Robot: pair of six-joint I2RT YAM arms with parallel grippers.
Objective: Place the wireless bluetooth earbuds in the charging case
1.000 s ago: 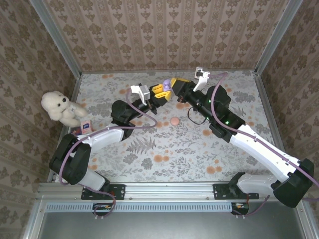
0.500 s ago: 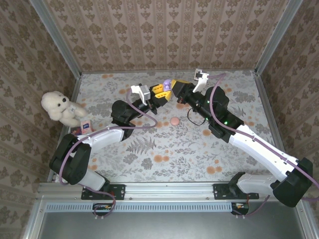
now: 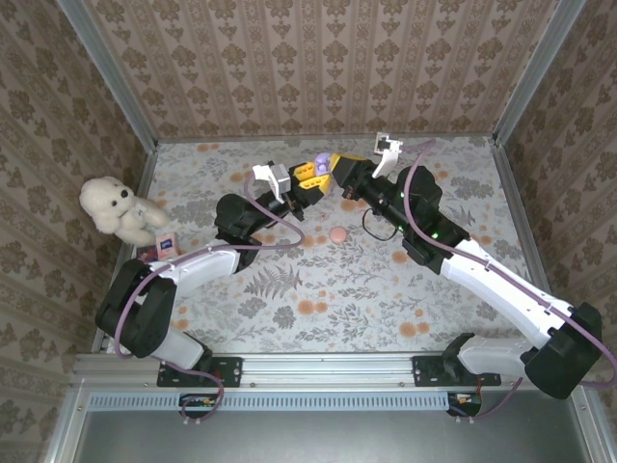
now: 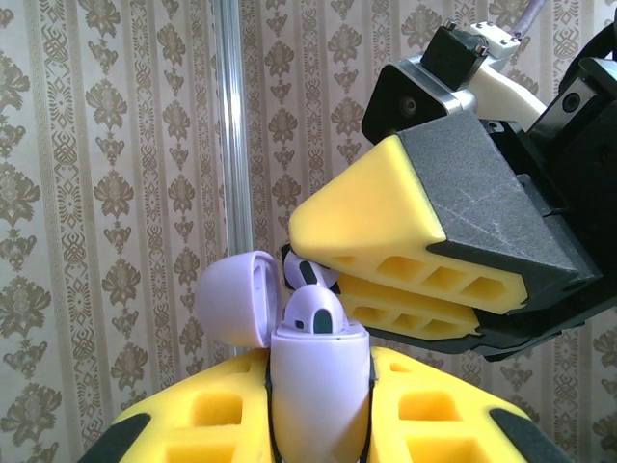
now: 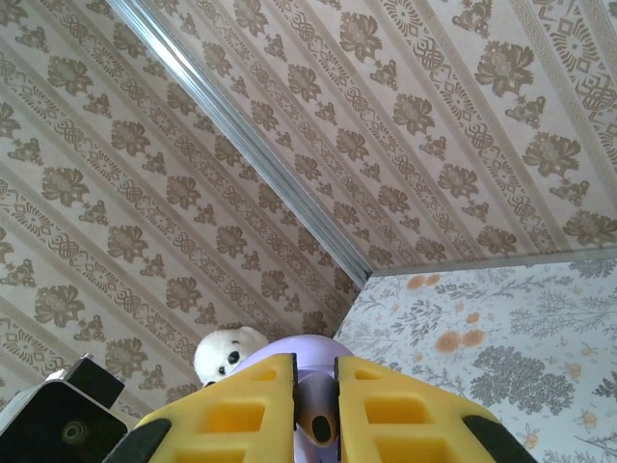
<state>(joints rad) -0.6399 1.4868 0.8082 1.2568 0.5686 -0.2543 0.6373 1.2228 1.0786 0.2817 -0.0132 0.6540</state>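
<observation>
My left gripper (image 4: 318, 417) is shut on the lilac charging case (image 4: 318, 371), holding it upright with its lid (image 4: 236, 299) flipped open to the left. One lilac earbud (image 4: 315, 313) sits in the case's top. My right gripper (image 5: 315, 386) is shut on a second earbud (image 5: 318, 417), whose tip (image 4: 310, 273) shows just behind the seated one. Its yellow fingers (image 4: 405, 231) hang right above the case. In the top view the two grippers (image 3: 310, 176) (image 3: 344, 164) meet at the case (image 3: 321, 159), lifted over the far middle of the table.
A small pink round object (image 3: 336, 234) lies on the floral table (image 3: 318, 289) below the grippers. A white teddy bear (image 3: 116, 207) sits at the left edge with a small pink box (image 3: 167, 241) beside it. Patterned walls enclose three sides.
The right gripper has edged a little toward the case. Both grips are unchanged and the left arm holds still.
</observation>
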